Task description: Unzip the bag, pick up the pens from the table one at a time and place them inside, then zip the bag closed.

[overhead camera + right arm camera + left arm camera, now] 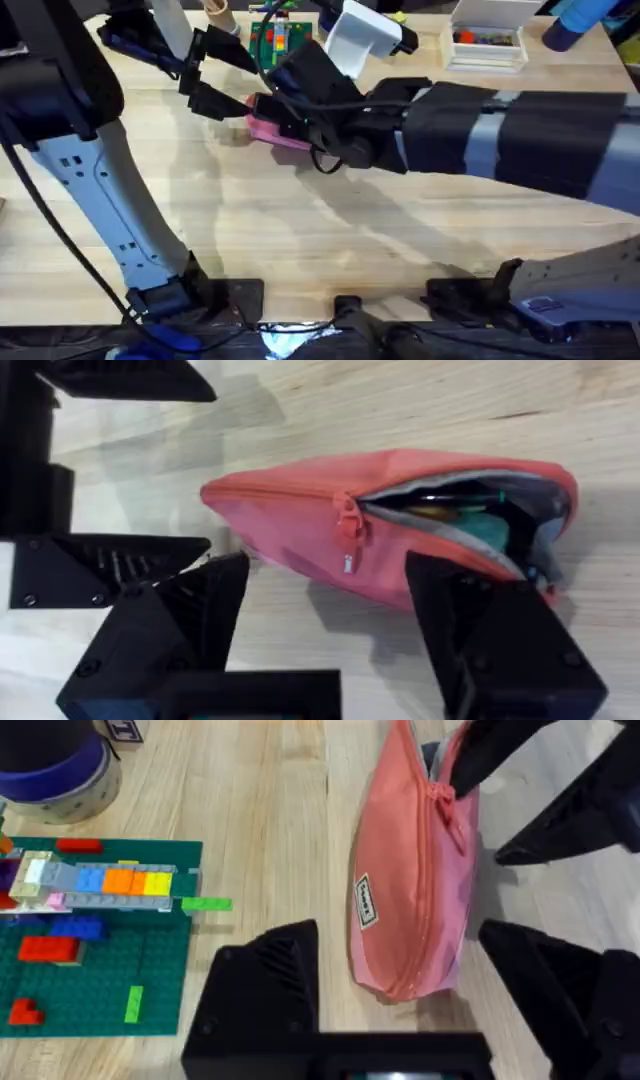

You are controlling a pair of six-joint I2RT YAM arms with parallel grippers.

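Observation:
The pink bag (300,525) lies on the table (300,230) at the back, left of centre, also seen as the bag (282,133). Its zipper slider (347,518) sits about midway; the half beyond it gapes open, and pens (440,508) show inside against the dark lining. My right gripper (328,565) is open and straddles the bag's middle at the slider. My left gripper (395,935) is open too, its fingers (265,985) on either side of the bag's closed end (400,970). From overhead the left gripper (200,75) is just left of the bag.
A green brick baseplate (90,970) with coloured bricks lies beside the bag. A purple tape roll (50,770) stands behind it. A white box (487,40) sits at the back right. The near half of the table is bare wood.

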